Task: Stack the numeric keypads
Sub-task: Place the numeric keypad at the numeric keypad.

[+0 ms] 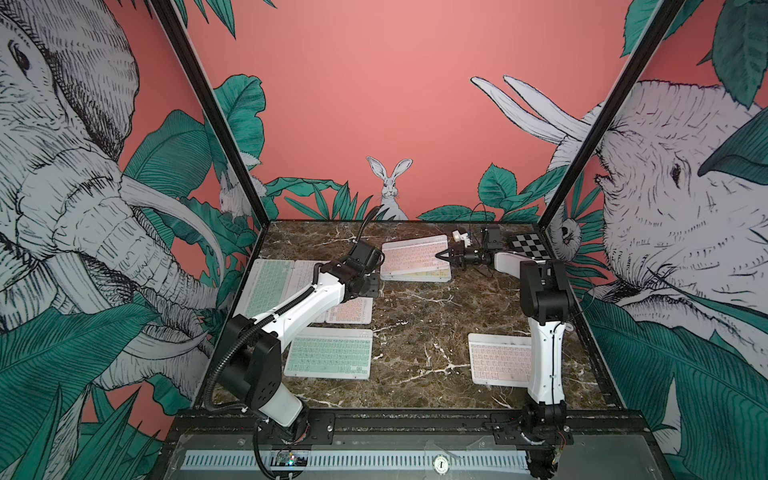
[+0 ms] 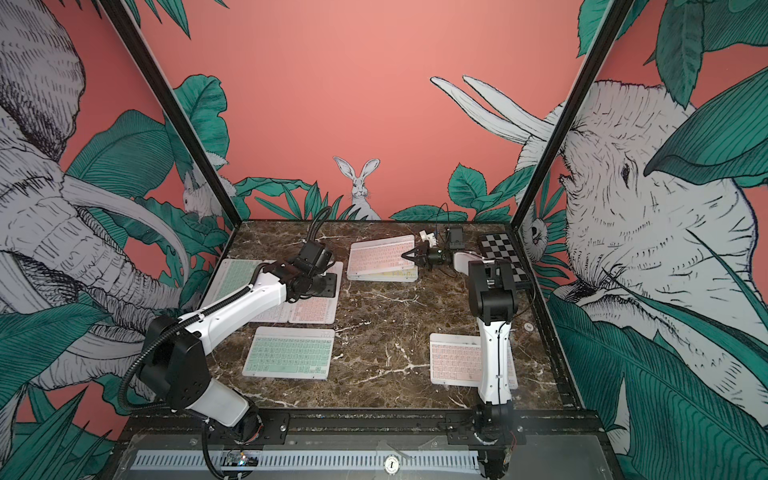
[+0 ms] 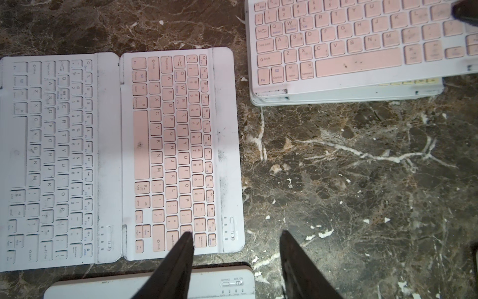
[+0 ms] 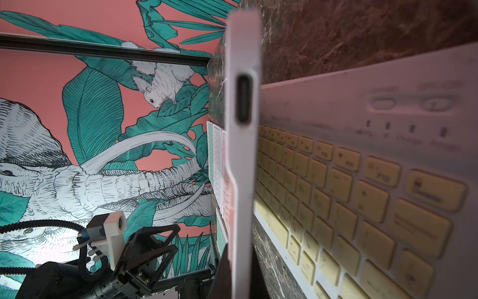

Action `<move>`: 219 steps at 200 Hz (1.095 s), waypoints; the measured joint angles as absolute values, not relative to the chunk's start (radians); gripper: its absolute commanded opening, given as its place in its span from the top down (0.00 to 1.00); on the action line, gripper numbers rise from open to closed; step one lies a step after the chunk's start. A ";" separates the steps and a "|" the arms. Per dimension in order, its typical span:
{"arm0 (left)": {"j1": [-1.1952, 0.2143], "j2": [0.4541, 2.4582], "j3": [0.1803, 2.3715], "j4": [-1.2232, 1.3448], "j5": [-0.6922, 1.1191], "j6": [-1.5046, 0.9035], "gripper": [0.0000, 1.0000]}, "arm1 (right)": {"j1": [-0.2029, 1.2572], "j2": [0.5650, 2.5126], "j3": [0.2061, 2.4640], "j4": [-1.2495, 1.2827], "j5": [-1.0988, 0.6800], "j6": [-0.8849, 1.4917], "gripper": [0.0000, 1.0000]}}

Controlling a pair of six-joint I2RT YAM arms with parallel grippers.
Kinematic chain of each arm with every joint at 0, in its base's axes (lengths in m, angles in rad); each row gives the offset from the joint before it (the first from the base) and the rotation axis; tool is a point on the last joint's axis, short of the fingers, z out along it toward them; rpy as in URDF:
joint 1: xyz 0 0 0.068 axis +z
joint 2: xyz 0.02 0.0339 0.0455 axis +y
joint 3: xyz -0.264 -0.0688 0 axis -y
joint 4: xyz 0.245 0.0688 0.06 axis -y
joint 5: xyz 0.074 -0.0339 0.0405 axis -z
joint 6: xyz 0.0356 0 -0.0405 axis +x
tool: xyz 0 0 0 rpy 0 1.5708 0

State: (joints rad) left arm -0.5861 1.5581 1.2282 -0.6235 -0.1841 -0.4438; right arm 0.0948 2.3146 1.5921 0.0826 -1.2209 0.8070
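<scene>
Closest in, nearer than either tool, two of the numeric keypads lie flat and alone on the tabletop [image 1: 415, 316]. The near mint keypad [image 1: 330, 353] is on the near side of the left tool [image 3: 236, 233]. The near pink keypad [image 1: 496, 357] lies under the right arm, well short of the right tool [image 1: 439, 254]. Neither is stacked.

Next comes the left tool, well above the tabletop, its jaws a modest way apart with nothing between them but bare marble. One fingertip overlaps a corner of the middle pink keypad [image 3: 170, 145], which lies just to this tool's left. It does not touch. Further left, side by side in a row, lie the white keypad [image 3: 51, 155] and then the left mint keypad [image 1: 266, 282].

Farthest out, the right tool is clamped on the edge of the top pink keypad [image 1: 411, 253] and holds it, apparently a little tilted, over the yellow keypad [image 4: 349, 194] lying flat beneath. We cannot tell whether another keypad lies under the yellow one.

We judge the task to be at an early stage. One pile is begun, with its upper piece not yet let go. Five keypads lie loose, all nearer than the right tool, and are left to gather.
</scene>
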 measured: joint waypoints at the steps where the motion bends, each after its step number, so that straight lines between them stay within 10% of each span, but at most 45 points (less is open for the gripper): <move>1: -0.586 1.558 1.228 -0.624 -0.184 -0.444 0.44 | 0.094 2.315 1.592 0.082 -1.221 0.806 1.00; 219: -0.586 1.575 1.228 -0.619 -0.172 -0.450 0.45 | 0.081 2.315 1.592 -0.005 -1.197 0.714 0.89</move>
State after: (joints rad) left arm -0.5861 1.5745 1.2282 -0.6186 -0.1722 -0.4500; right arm 0.0811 2.3146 1.5917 -0.0051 -1.1969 0.7136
